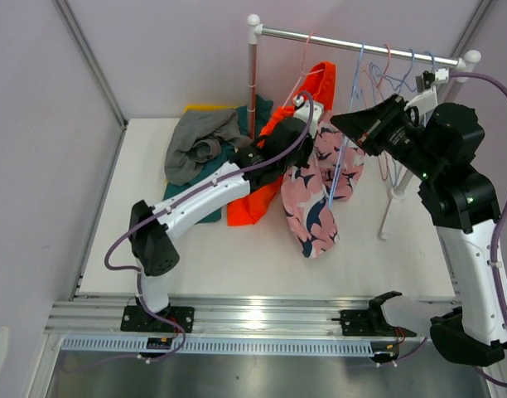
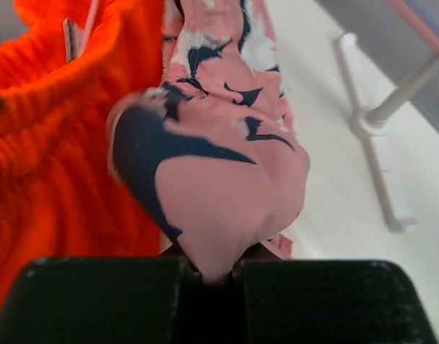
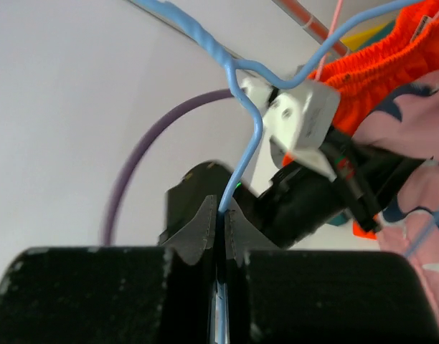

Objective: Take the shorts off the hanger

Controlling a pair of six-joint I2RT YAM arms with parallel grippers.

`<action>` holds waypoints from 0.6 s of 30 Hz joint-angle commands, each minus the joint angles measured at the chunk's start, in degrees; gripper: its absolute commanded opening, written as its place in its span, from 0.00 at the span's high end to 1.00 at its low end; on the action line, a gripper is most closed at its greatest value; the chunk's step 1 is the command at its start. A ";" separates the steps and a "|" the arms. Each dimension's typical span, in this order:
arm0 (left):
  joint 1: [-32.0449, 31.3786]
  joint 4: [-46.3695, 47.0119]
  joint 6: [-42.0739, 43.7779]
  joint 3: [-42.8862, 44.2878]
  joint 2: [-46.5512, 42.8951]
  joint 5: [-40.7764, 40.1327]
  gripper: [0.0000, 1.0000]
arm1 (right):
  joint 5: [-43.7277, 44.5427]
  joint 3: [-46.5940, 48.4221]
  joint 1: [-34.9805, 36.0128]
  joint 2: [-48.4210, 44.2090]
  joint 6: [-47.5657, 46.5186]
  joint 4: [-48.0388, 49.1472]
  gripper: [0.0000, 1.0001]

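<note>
With left fingers (image 2: 105,301) clamped on soft pink navy-patterned shorts (image 2: 227,179) and right fingers (image 3: 194,236) pinching the thin blue wire hanger (image 3: 241,161), a hard seven-o'clock tug could have slipped that wire free.

Rail (image 1: 361,40): ran across the top, centre to upper right, above the table (image 1: 237,265).
Spare hangers (image 1: 398,79): hung on the rail, upper right.
Hanging shorts (image 1: 316,199): centre, below the rail, lower end on the table.
Second shorts (image 1: 253,203): touched their left side.
Shorts pile (image 1: 200,141): lay upper left, on the table.
Left gripper (image 2: 212,269): pinched the hanging shorts, centre.
Right gripper (image 3: 219,215): clamped a hanger wire (image 3: 244,154), right of centre.
</note>
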 commanded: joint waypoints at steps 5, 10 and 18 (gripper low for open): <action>-4.35 -4.00 -4.96 -14.50 -13.74 0.12 1.00 | -3.12 9.43 -5.83 6.32 -2.89 0.70 1.00; -11.20 -8.29 -6.81 -19.13 -26.87 -5.49 1.00 | -8.41 10.67 -11.21 12.66 -2.36 4.93 1.00; -11.30 -21.31 -3.48 -10.43 -38.91 -17.00 1.00 | -12.98 14.36 -14.55 21.54 0.02 10.56 1.00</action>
